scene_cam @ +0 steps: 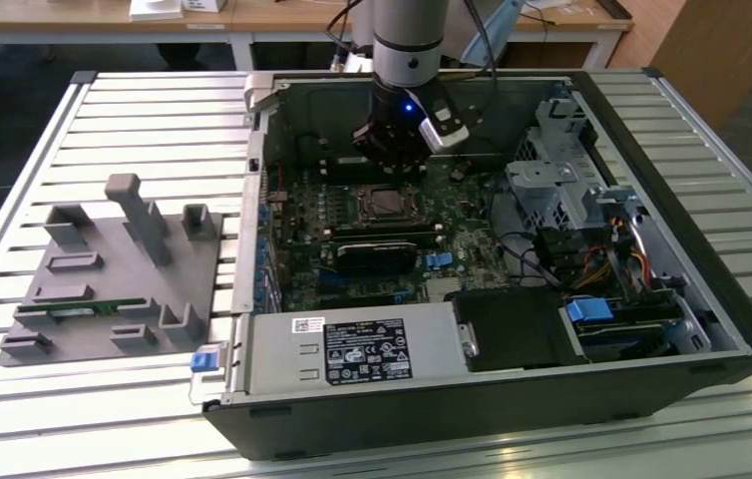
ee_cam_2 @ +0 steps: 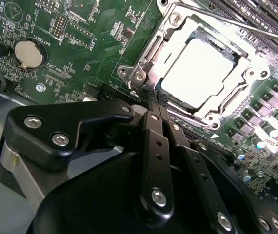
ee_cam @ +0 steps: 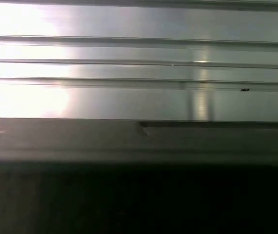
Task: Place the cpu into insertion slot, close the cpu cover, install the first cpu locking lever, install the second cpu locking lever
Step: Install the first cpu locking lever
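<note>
In the second wrist view the cpu (ee_cam_2: 202, 73) lies flat in the insertion slot (ee_cam_2: 216, 113), its pale metal top showing through the window of the cpu cover (ee_cam_2: 248, 66), which lies down over it. A thin metal locking lever (ee_cam_2: 236, 24) runs along the socket's far side. My gripper (ee_cam_2: 157, 108) is shut, its black fingers (ee_cam_2: 154, 146) pressed together with nothing seen between them, tips at the socket's corner by a screw (ee_cam_2: 139, 75). In the exterior view the gripper (scene_cam: 390, 165) hangs inside the open computer case just behind the socket (scene_cam: 383, 203).
A coin battery (ee_cam_2: 30, 53) sits on the green board. A black ridged module (scene_cam: 376, 257) lies in front of the socket, the power supply (scene_cam: 349, 351) nearer still, and a drive cage (scene_cam: 556, 190) at the exterior view's right. A grey fixture (scene_cam: 117, 269) stands on the slatted table (scene_cam: 150, 100).
</note>
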### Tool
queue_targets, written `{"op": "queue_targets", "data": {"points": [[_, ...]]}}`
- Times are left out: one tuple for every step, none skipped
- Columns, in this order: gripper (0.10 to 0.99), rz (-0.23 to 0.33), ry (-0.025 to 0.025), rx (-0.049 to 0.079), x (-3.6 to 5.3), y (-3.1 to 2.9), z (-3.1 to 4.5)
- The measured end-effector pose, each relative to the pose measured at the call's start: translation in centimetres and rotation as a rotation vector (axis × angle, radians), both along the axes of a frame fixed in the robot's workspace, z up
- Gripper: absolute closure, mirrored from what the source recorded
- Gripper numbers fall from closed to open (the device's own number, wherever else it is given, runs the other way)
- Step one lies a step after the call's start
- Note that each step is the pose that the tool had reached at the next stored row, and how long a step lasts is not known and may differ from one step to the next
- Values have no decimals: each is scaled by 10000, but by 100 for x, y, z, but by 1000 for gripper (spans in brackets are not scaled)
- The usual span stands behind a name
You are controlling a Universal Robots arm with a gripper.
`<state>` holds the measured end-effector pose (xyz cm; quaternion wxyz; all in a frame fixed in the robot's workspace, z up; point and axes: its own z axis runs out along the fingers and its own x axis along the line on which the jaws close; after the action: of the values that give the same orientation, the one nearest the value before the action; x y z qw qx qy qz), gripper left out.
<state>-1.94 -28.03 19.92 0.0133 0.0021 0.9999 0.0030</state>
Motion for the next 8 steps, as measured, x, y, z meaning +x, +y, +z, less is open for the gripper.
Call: {"op": "queue_targets", "data": {"points": [[969,0,0,-1,0,1,0],[969,0,-1,-1,0,2,0],[969,0,-2,0,0,3,1],[969,-1,-2,0,0,4,2],[969,0,-2,0,0,5,2],[969,-1,-2,-3,0,8,1],[969,-2,-2,-15,0,9,0],[969,-2,-1,-29,0,11,-3]]}}
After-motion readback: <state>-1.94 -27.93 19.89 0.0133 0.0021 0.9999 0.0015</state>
